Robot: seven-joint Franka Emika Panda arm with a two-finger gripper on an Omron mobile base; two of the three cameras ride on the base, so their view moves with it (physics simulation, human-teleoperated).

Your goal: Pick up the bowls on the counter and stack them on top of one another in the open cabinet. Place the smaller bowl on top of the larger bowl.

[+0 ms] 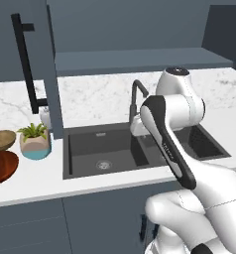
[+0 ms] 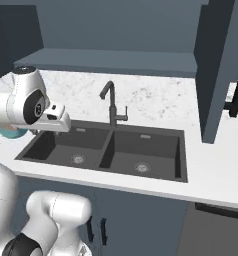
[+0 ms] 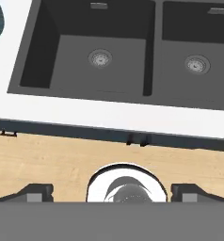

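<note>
Nearest the base cameras, the white arm folds up over the sink [image 1: 140, 149], and its hand [image 3: 112, 190] looks down at the front edge of the bench [image 3: 109, 115] and the wooden floor below. Both fingertips [image 3: 36, 192] sit wide apart with nothing between them, so the hand is released and holds nothing.

Both bowls wait at the far left end of the bench, well apart from the hand. The larger bowl [image 1: 1, 167] lies nearest the front edge, the smaller bowl [image 1: 2, 140] just behind it, and a plant pot [image 1: 35, 144] stands just beside them on the sink side.

The open cabinet [image 1: 140, 59] hangs above the sink, its door [image 1: 28, 59] swung out over the left part of the bench.

Risks, as I judge them: a reach leftward could clip the plant pot or the hanging door. The shallow, glossy larger bowl offers only a thin rim, so a pinch could slip. Taking the smaller bowl first would spoil the stacking order.
</note>
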